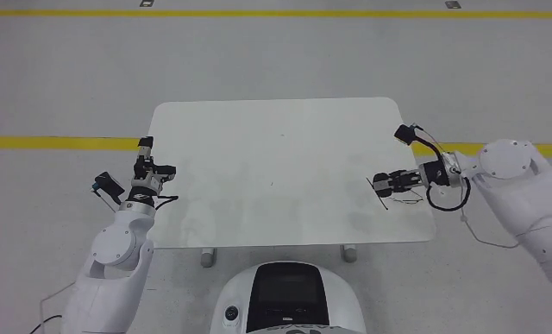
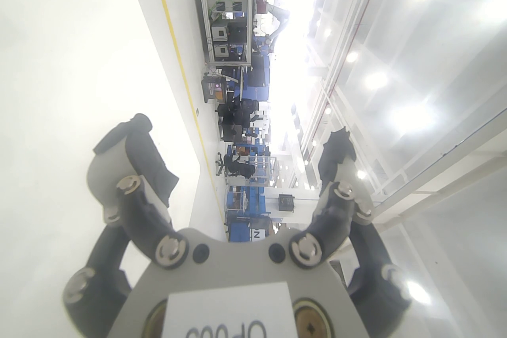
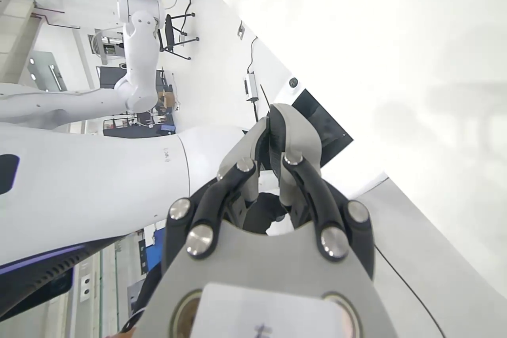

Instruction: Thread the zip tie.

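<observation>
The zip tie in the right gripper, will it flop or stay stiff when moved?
Probably fairly stiff: the zip tie juts straight from the shut right gripper without sagging. It looks very thin, so likely light, and its free end may flex if pressed on the table.

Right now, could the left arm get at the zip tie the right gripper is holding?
Probably not yet. The left gripper is open at one table edge; the zip tie is pinched in the right gripper at the opposite edge. Nothing lies between, so only the gap hinders.
</observation>
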`<control>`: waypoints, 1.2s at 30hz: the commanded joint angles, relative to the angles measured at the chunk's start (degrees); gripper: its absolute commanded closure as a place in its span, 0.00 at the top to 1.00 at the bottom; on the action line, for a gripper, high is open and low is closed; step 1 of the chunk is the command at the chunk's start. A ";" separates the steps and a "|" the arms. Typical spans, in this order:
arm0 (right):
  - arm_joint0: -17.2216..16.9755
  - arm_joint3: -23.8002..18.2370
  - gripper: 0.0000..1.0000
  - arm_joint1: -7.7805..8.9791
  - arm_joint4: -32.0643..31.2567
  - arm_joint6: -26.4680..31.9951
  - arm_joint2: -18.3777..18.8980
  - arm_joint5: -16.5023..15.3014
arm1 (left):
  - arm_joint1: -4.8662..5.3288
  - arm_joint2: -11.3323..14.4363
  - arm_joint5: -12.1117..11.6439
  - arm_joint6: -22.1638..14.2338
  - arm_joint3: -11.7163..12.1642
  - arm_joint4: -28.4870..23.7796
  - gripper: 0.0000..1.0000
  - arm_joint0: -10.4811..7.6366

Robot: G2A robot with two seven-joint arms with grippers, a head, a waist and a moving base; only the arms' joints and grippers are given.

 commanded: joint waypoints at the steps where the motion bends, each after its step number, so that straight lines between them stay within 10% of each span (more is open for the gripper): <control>1: 0.00 0.00 0.00 0.00 0.00 0.00 0.00 0.00 | 0.00 0.00 0.00 0.00 0.00 0.00 1.00 0.00; 16: 4.65 3.79 0.00 -3.41 18.99 0.00 -7.17 0.00 | 0.00 0.00 0.00 0.00 0.00 0.00 1.00 0.00; 36: 7.92 6.72 0.00 -5.25 19.52 -2.75 -11.36 0.49 | 0.00 0.00 0.00 0.00 0.00 0.00 1.00 0.00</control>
